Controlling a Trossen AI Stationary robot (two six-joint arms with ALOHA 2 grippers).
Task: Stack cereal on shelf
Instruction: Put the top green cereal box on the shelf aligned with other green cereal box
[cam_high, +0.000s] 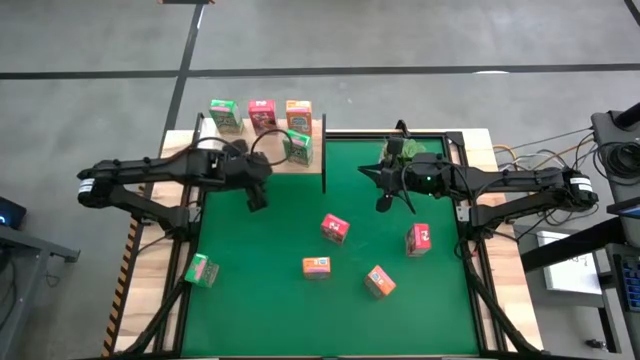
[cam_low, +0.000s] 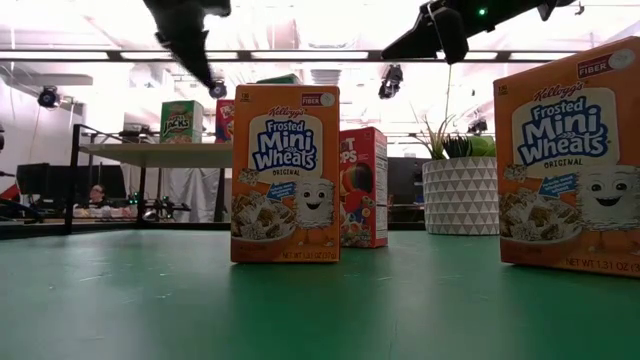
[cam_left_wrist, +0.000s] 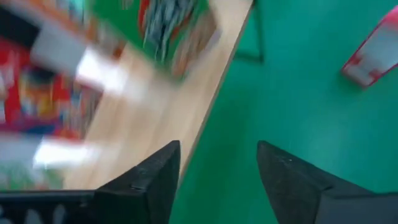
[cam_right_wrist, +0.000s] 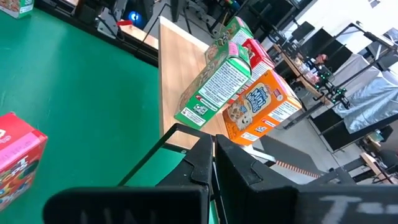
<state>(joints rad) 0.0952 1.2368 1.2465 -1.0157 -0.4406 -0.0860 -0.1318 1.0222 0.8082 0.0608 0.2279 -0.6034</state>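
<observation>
Beside shelf (cam_high: 255, 160), left gripper (cam_high: 256, 196) hangs open, empty; right gripper (cam_high: 385, 203) clenched mid-table.

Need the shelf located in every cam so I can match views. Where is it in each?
High view: shelf at the table's far-left corner, partly under the left arm.
Low view: shelf far left in the background, plank on dark uprights.
Left wrist view: shelf as a blurred light-wood plank ahead of the fingers.
Right wrist view: shelf across the table, boxes on it.
Shared landmark: the green cereal box at the plank's edge.
</observation>
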